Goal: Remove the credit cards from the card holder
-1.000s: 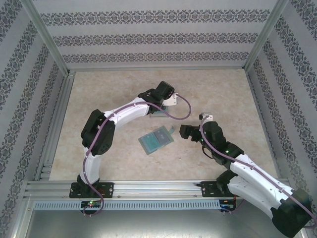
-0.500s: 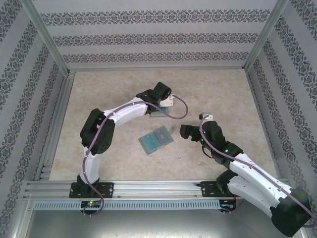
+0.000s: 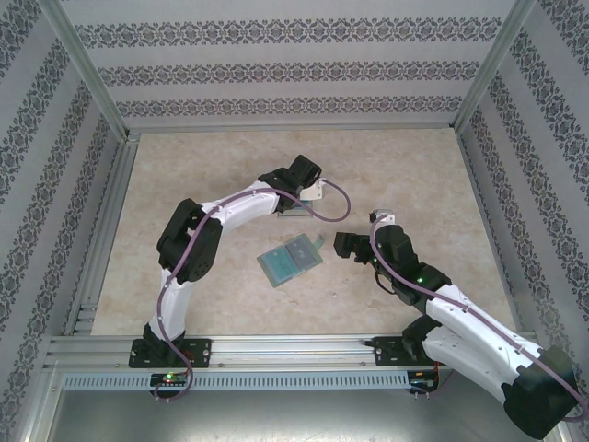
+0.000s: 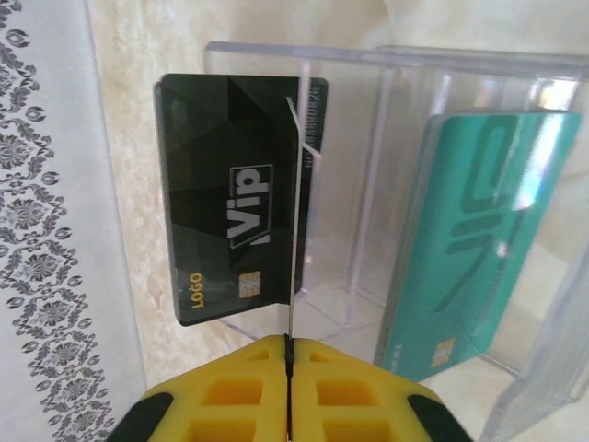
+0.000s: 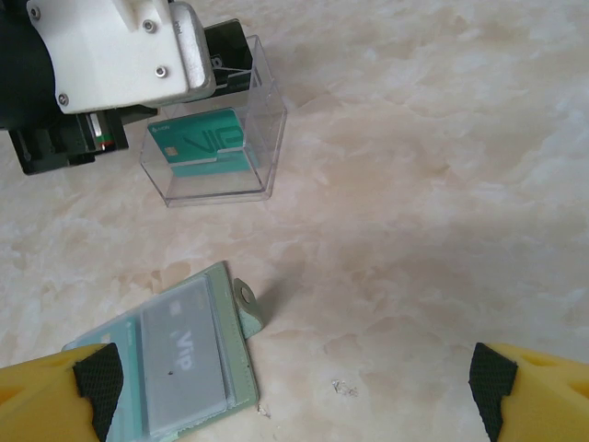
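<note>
Box [image 5: 265, 129] with two cards: black card [image 4: 221, 239], teal card [image 4: 469, 239]

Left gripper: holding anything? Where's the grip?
The left gripper pinches a thin card, seen edge-on, by its near edge, at the clear box. Its colour cannot be told. The right gripper is open, holding nothing.

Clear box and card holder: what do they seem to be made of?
Clear box: likely rigid glossy transparent plastic; the teal card shows through its walls. Card holder: matte grey-green, perhaps leather or imitation; the look leaves it open.
</note>
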`<state>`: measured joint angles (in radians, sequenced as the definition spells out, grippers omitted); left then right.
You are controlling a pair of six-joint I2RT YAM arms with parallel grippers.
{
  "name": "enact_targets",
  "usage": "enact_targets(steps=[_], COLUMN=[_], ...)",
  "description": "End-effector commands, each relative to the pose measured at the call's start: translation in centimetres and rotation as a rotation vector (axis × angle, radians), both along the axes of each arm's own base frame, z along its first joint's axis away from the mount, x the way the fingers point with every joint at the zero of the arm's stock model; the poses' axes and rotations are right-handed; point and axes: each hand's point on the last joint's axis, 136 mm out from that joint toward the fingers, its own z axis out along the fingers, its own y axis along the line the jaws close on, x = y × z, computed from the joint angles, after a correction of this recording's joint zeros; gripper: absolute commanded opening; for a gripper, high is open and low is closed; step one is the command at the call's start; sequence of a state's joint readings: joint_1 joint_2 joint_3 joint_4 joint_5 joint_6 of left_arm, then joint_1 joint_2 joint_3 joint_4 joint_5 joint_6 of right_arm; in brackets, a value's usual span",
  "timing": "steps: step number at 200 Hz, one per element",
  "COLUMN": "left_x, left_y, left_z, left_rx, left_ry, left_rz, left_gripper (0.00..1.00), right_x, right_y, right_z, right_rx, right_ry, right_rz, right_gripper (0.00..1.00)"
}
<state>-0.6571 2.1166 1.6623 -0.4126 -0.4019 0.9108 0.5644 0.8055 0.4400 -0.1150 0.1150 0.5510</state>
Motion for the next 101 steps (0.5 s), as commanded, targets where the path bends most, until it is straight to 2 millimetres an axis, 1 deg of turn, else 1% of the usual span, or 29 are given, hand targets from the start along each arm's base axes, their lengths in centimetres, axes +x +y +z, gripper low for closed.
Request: enact_targets(steps=[1, 30, 37, 65, 101], left_x=[1.2, 2.4, 2.5, 3.1, 4.0], left_y=[0.6, 0.9, 0.9, 0.9, 1.3], left_z=[0.3, 0.4, 0.4, 0.5, 1.0], left_rx=[0.009, 0.002, -0.001, -0.005, -0.016], left_ry=[-0.021, -0.045, -0.047, -0.056, -0.09], left_rz=[0.043, 0.08, 0.084, 0.098, 0.126], left_gripper=[0.17, 0.18, 0.2, 0.21, 0.25], right_x=[0.2, 0.2, 0.2, 0.2, 0.3], right_y=[-0.2, -0.2, -0.2, -0.2, -0.1], right_z=[0.0, -0.1, -0.1, -0.1, -0.2], right_rx=[0.02, 0.018, 0.018, 0.018, 0.02], right_ry=[-0.005, -0.002, -0.002, -0.002, 0.002], right_rz=[-0.014, -0.014, -0.014, -0.014, -0.011], right_gripper=[0.98, 0.98, 0.98, 0.98, 0.98])
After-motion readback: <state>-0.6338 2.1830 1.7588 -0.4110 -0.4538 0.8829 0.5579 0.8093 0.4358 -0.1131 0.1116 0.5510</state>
